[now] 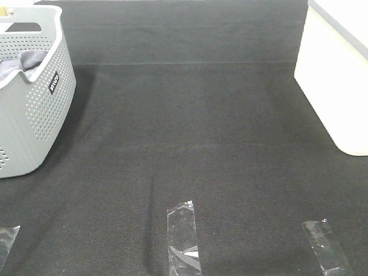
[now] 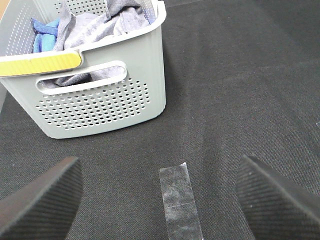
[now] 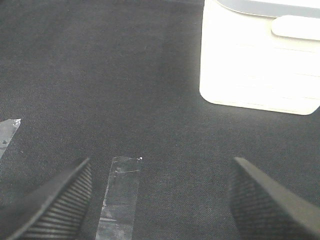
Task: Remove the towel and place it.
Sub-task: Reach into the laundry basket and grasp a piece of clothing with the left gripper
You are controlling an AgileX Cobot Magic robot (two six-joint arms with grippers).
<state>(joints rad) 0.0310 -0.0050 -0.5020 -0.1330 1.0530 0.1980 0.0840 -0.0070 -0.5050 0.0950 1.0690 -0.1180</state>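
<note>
1. Right now the towel (image 2: 92,27) lies bunched inside the grey basket (image 2: 100,107), beside a blue cloth (image 2: 44,37); part of it shows through the handle slot.
2. The basket stands on the left of the black mat (image 1: 195,144).
3. The left gripper (image 2: 159,192) hangs released, jaws wide and empty, over a strip of clear tape (image 2: 177,200), near the basket but not touching it.
4. The right gripper (image 3: 161,187) is likewise spread and empty above the mat, well apart from the white bin (image 3: 260,65).

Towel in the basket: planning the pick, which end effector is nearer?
Left. The left end effector faces the towel in the basket; the right end effector faces the white bin opposite.
</note>
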